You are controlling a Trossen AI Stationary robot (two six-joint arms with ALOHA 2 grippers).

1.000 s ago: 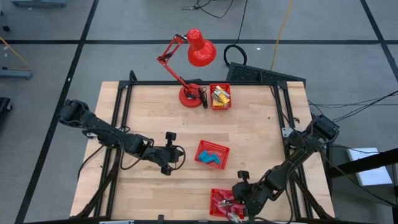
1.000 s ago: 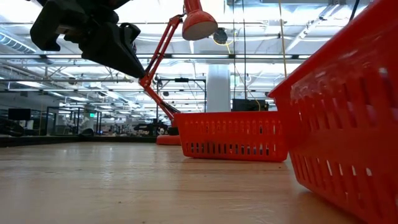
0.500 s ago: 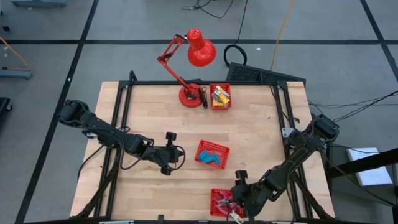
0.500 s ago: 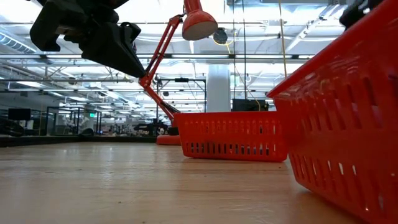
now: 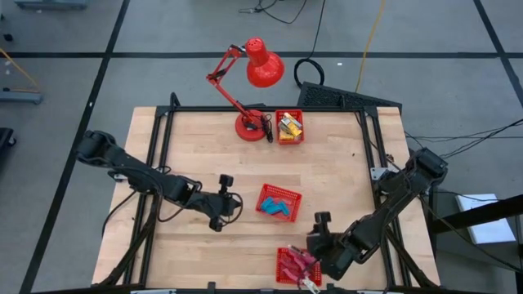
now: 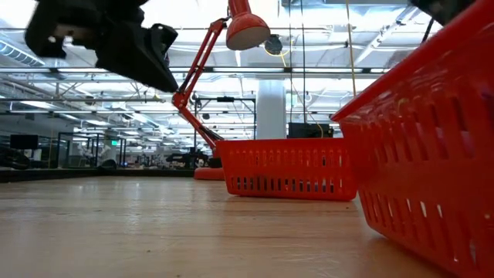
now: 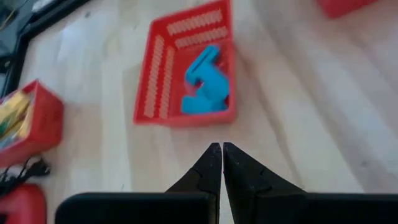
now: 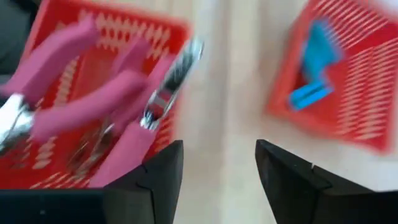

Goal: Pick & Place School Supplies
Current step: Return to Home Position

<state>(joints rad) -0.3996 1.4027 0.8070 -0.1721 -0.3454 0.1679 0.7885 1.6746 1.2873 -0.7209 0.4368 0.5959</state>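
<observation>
Red-handled pliers [image 8: 93,106] lie in the red mesh basket [image 5: 288,265] at the table's near edge; one pair's metal jaws [image 8: 177,68] reach over the basket's rim. Light-blue blocks [image 7: 205,84] lie in the middle basket [image 5: 279,202]. Yellow pieces [image 5: 288,125] lie in the far basket by the lamp. My right gripper [image 8: 217,162] is open and empty, above the near basket's far rim. My left gripper [image 7: 221,149] is shut and empty, above the table left of the middle basket [image 5: 233,204].
A red desk lamp [image 5: 253,73] stands at the table's far edge next to the far basket [image 5: 289,127]. Bare wood lies between the three baskets and along the table's left and right parts. In the low view the near basket's wall [image 6: 432,139] fills the right side.
My right gripper has moved a little toward the table's far edge and somewhat up. The pliers stay lying in that basket. My left gripper has barely shifted.
</observation>
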